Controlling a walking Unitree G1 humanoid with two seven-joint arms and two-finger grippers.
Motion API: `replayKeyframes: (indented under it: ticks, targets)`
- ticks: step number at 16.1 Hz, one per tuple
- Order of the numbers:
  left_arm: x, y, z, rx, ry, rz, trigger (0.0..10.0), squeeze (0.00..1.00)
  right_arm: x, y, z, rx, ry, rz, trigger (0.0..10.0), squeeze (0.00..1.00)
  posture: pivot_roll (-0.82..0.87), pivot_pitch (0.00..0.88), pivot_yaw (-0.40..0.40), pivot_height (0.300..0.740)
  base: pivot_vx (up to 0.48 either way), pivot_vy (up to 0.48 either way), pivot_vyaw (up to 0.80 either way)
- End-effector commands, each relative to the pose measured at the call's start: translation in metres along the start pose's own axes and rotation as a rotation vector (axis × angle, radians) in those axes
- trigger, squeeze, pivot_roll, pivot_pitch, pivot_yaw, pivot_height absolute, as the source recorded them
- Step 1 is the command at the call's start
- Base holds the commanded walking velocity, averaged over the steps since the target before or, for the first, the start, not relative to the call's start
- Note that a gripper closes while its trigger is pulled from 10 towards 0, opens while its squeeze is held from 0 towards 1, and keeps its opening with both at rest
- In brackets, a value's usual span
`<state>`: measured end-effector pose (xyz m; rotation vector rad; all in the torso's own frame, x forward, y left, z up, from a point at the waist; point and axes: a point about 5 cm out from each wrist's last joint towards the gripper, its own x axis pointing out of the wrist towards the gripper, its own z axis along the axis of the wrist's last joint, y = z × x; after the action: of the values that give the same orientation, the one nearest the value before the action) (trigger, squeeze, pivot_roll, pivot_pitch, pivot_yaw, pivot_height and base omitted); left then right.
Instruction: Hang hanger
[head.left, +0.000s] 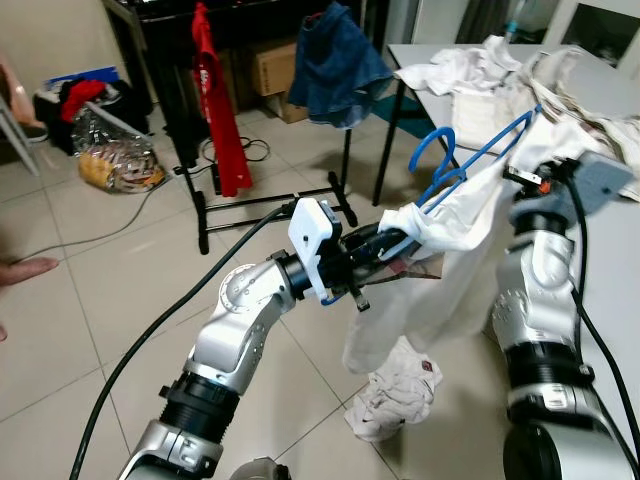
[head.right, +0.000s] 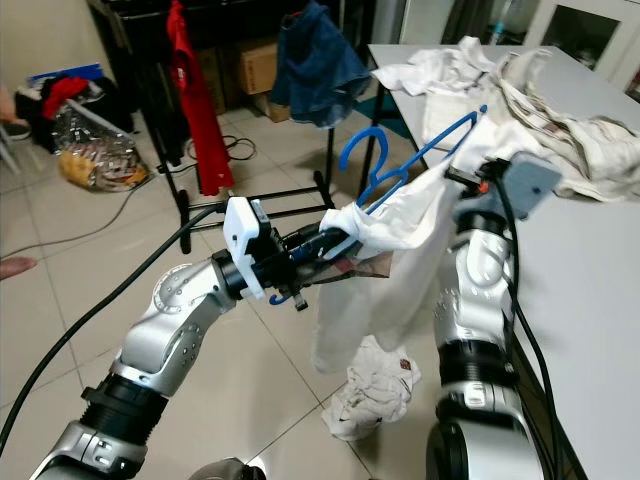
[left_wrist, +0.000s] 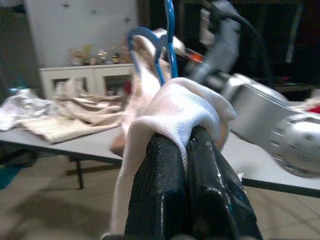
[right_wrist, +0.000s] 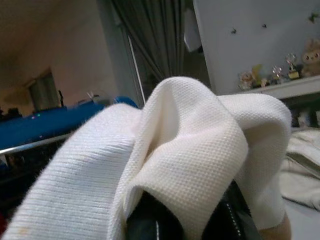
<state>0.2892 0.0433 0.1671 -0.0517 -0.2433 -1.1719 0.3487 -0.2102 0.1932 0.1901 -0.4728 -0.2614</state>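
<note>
**White shirt on blue hanger, held up between both grippers**

The thin blue plastic hanger (head.left: 470, 160) sits in mid-air in front of the robot, its hook tilted up and towards the robot's left, its bar running inside the neck of a white cotton shirt (head.left: 440, 270) that drapes down in mid-air above the pale tiled floor (head.left: 80, 330). The left gripper (head.left: 385, 243) has its black fingers (left_wrist: 175, 200) pressed together on a fold of the shirt near the collar, apparently to keep garment and hanger together. The right gripper (right_wrist: 190, 220) is wrapped in the same cloth at the far shoulder; its jaws appear clamped on it, spreading the shirt. Behind stands a black metal clothes rack (head.left: 200, 150) carrying a red garment (head.left: 215, 110) and a blue denim one (head.left: 335, 65), the likely destination. A grey table (head.left: 600, 290) heaped with pale laundry (head.left: 500, 65) lies to the right.
</note>
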Motion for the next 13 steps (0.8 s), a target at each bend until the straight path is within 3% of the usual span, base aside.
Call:
replayKeyframes:
  ticks: [1,2,3,8,10,13]
  targets:
    - [0.007,-0.008,0.004,0.011,-0.010,-0.050,10.0,0.00,0.011,0.013,0.013,-0.009,-0.066,0.048,0.0,0.00,0.01,0.000,0.039,0.723,0.000,0.000,0.00]
    - [0.007,-0.009,0.004,0.017,-0.013,-0.049,10.0,0.00,0.014,0.015,0.015,-0.012,-0.069,0.054,0.0,0.00,0.01,0.000,0.038,0.723,0.000,0.000,0.00]
    - [0.006,-0.005,0.007,0.103,-0.024,-0.009,10.0,0.00,0.016,0.017,0.012,-0.025,-0.053,0.070,0.0,0.00,0.01,0.000,0.036,0.723,0.000,0.000,0.00]
    - [0.006,-0.007,0.017,0.180,-0.063,-0.014,10.0,0.00,0.016,0.021,0.001,-0.043,-0.006,0.095,0.0,0.00,0.02,0.000,0.031,0.723,0.000,0.000,0.00]
    - [0.006,-0.007,0.016,0.183,-0.066,-0.006,10.0,0.00,0.015,0.024,0.000,-0.041,-0.009,0.104,0.0,0.00,0.02,0.000,0.032,0.723,0.000,0.000,0.00]
    - [0.003,-0.008,0.009,0.100,-0.042,-0.015,10.0,0.00,0.014,0.021,0.001,-0.041,-0.019,0.100,0.0,0.00,0.01,0.000,0.035,0.723,0.000,0.000,0.00]
